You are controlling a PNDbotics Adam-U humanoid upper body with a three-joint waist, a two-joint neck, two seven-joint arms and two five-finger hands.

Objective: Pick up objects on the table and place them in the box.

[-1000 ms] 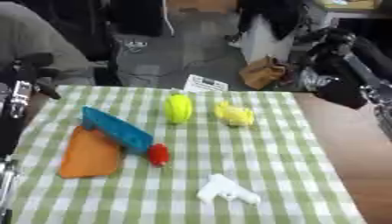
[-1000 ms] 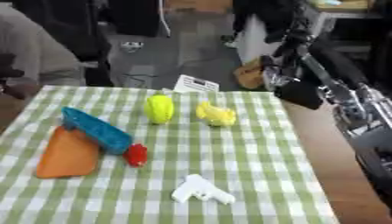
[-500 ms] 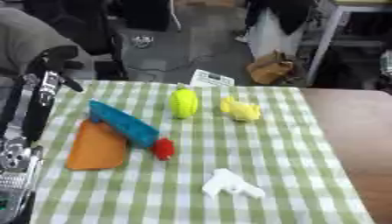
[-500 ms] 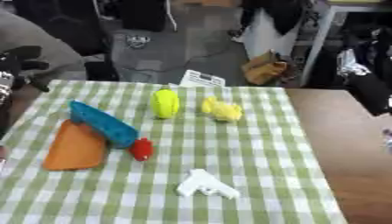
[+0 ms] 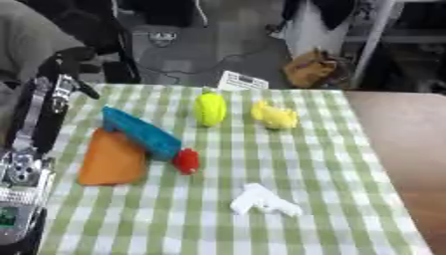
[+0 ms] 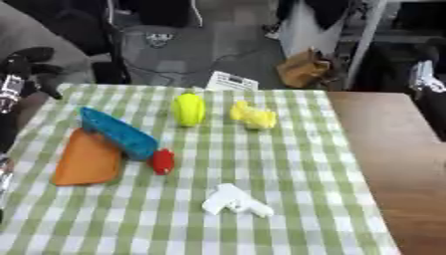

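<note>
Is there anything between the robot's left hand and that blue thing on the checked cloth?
Nothing visible. The left hand hangs over the cloth's far left corner, and only bare cloth lies between it and the blue object. The orange piece sits on the blue object's near side. No box shows.

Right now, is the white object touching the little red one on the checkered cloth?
No. The white object lies alone near the front of the cloth, with bare checks between it and the red object beside the blue one.
</note>
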